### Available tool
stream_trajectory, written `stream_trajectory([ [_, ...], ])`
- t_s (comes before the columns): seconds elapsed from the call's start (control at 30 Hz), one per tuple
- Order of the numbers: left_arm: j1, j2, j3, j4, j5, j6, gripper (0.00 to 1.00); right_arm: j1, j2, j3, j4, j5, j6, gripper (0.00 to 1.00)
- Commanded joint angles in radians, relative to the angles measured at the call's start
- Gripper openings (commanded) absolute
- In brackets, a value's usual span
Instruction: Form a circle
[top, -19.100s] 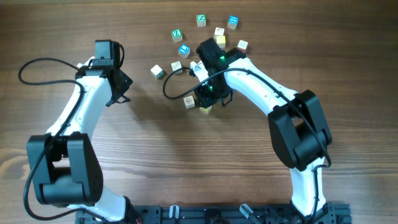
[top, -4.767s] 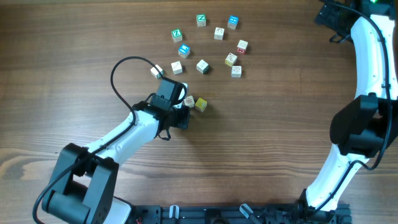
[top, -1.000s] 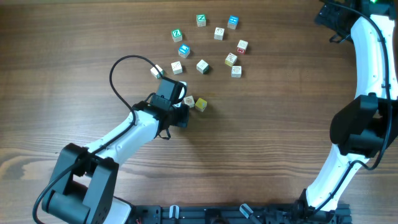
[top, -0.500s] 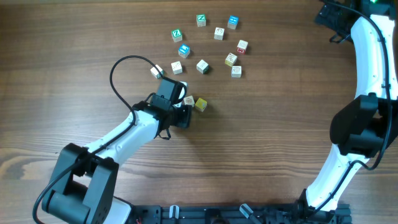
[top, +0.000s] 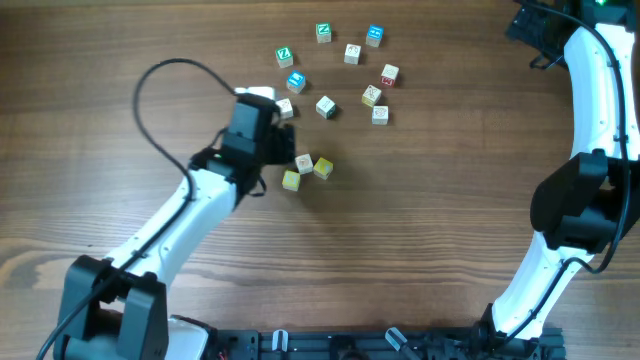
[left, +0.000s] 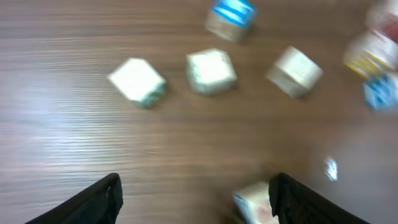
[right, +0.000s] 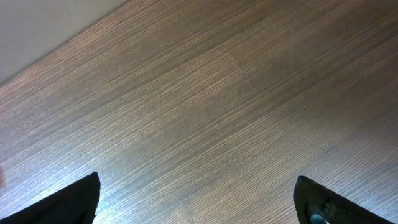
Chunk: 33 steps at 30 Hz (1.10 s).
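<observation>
Overhead and wrist views of a wooden worktop. The circle is shown near the middle of the worktop as a tight cluster of only three cubes: a cream cube, a yellow cube just beside it, and a yellow-green cube just below it. The ring is not yet closed. The left pincer is held just up and to the left of this cluster. Its jaws are spread wide and nothing is gripped between them. In the left wrist view, a pale cube is seen on the wood beside one finger. A loose spread of further cubes lies beyond the cluster. It includes two green-topped cubes and two blue-topped cubes; the rest are white or cream. Printed marks are carried on the cube faces, but in the overhead view they are too small to be read, and in the left wrist view they are blurred. The right pincer is parked at the far corner, well apart from all cubes, fully spread and empty over bare wood.
</observation>
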Motion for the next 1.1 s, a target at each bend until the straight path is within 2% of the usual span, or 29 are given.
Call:
stream_trajectory([
  [0.0,0.121,-0.011,0.013,0.021,-0.058,-0.137,0.81,0.004,0.013,-0.001,0.0,-0.008,-0.005,1.0],
  [0.07,0.209,-0.011,0.013,0.023,-0.058,-0.136,1.0,0.004,0.013,-0.001,0.0,-0.008,-0.005,1.0],
  [0.2,0.295,-0.011,0.012,-0.017,-0.058,-0.136,1.0,0.004,0.013,-0.001,0.0,-0.008,-0.005,1.0],
  [0.43,0.303,-0.011,0.012,-0.022,-0.057,-0.137,0.99,0.004,0.013,-0.001,0.0,-0.008,-0.005,1.0],
  [0.5,0.303,-0.011,0.012,-0.022,-0.045,-0.137,0.92,0.004,0.013,-0.001,0.0,-0.009,-0.005,1.0],
  [0.57,0.303,-0.011,0.012,-0.021,-0.045,-0.137,0.66,0.004,0.013,-0.001,0.0,-0.008,-0.005,1.0],
  [0.63,0.303,-0.011,0.012,-0.018,-0.013,-0.137,0.24,0.004,0.013,-0.001,0.0,-0.008,-0.005,1.0],
  [0.7,0.303,-0.011,0.012,-0.018,0.01,-0.137,0.04,0.004,0.013,-0.001,0.0,-0.008,-0.005,1.0],
  [0.8,0.303,-0.011,0.012,-0.026,0.015,-0.137,0.04,0.004,0.013,-0.001,0.0,-0.008,-0.005,1.0],
  [0.97,0.303,-0.009,0.011,-0.11,0.209,-0.137,0.04,0.004,0.013,-0.001,0.0,-0.008,-0.005,1.0],
  [1.07,0.279,0.009,-0.002,-0.182,0.251,-0.139,0.04,0.004,0.013,-0.001,0.0,-0.008,-0.005,0.99],
])
